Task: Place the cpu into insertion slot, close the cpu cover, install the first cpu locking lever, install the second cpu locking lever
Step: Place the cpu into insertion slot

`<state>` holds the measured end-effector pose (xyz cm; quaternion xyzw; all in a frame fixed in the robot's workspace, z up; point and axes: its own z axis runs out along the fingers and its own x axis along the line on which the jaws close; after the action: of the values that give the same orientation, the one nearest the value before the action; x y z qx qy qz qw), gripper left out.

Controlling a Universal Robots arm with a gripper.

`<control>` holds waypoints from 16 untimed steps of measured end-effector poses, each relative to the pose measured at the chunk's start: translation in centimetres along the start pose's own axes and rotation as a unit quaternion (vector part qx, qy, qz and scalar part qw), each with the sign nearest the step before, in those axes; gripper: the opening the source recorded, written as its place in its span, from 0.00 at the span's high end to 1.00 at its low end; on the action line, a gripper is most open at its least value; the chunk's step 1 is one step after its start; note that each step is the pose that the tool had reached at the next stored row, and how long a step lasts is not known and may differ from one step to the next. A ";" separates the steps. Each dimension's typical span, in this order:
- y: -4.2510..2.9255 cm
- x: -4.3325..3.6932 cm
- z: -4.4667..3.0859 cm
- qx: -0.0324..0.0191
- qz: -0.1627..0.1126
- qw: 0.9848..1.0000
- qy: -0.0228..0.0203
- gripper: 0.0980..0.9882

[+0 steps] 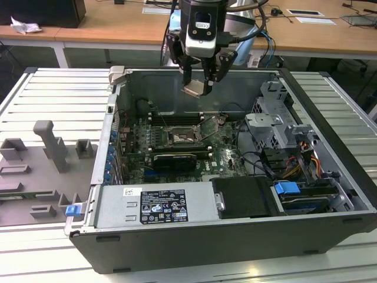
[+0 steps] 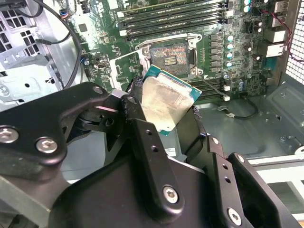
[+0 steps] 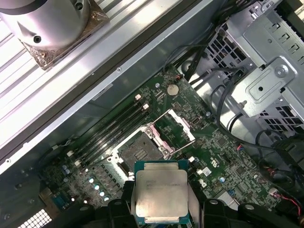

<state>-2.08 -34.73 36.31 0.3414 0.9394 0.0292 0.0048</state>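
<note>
The tool (image 1: 200, 84) is clenched on the cpu (image 3: 160, 192), gripping its edges with the dull metal top showing, above the open computer case (image 1: 194, 242) and clear of the motherboard (image 1: 227, 156) on the case's floor. On that board the insertion slot (image 2: 168, 54) lies bare just beside the memory slots (image 2: 171, 21), its cpu cover (image 3: 162, 141) swung up at one edge. The case rests on the slatted tabletop (image 1: 53, 88)

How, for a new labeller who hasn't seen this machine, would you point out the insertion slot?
In the open computer case, look at the green motherboard. The insertion slot sits mid-board, beside the long memory slots, under the gripper holding the cpu. It is the one small dark square rimmed in silvery metal.
</note>
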 end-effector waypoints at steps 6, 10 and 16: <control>0.00 0.00 0.04 0.000 0.007 1.000 0.000 0.52; 0.00 0.00 0.06 0.000 0.011 1.000 -0.001 0.52; -0.01 0.00 0.10 0.000 0.017 1.000 -0.001 0.52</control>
<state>-2.08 -34.73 36.21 0.3572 0.9335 0.0291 0.0053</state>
